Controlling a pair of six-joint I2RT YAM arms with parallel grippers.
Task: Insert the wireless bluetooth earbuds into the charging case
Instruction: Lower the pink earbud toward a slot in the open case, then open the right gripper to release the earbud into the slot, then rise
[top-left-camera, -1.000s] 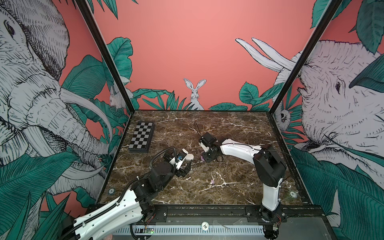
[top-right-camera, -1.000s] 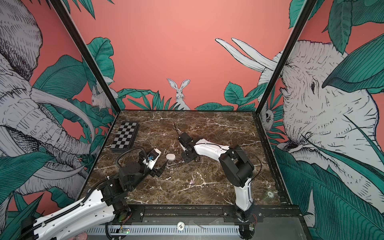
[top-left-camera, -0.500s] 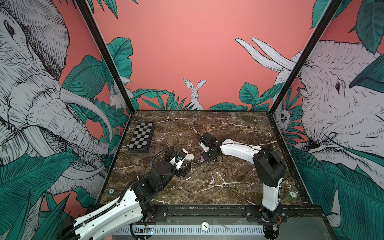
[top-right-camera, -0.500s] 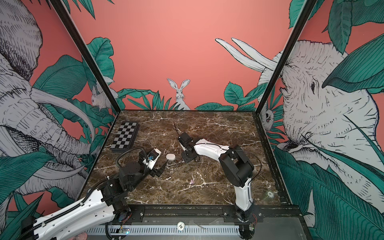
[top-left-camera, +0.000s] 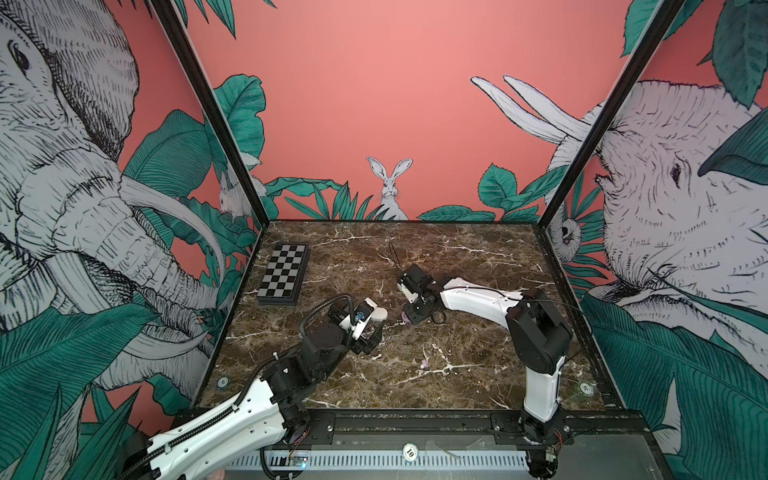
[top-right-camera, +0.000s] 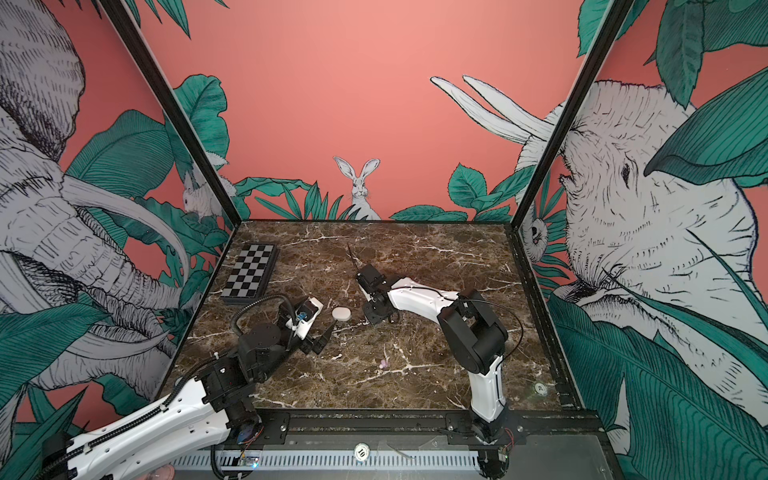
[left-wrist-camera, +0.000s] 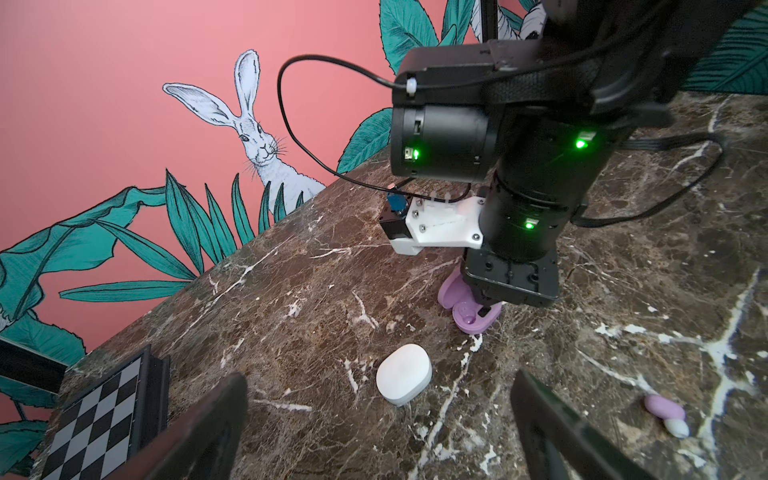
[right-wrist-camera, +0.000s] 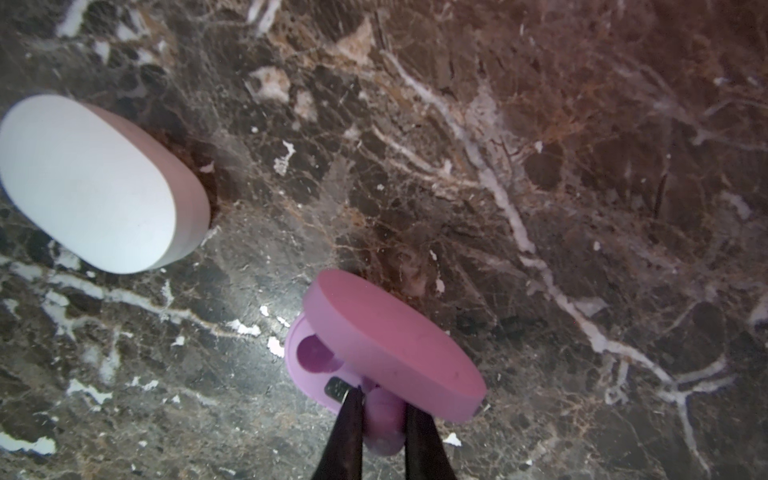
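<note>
Unmoved, the right claw (right-wrist-camera: 382, 401) is still pinching a tiny glossy lilac earbud (right-wrist-camera: 384, 428); the left claw (left-wrist-camera: 378, 376) is staying spread.

The lilac case (right-wrist-camera: 390, 345) and white case (right-wrist-camera: 95, 183) contrast with the brown, white-veined marble table (right-wrist-camera: 540, 208).

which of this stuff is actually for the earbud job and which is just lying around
For the job:
- open lilac case
- lilac earbud pinched in the right gripper at that case
- loose lilac earbud, lying apart
- closed white case

Just lying about:
- chessboard, far left
</note>
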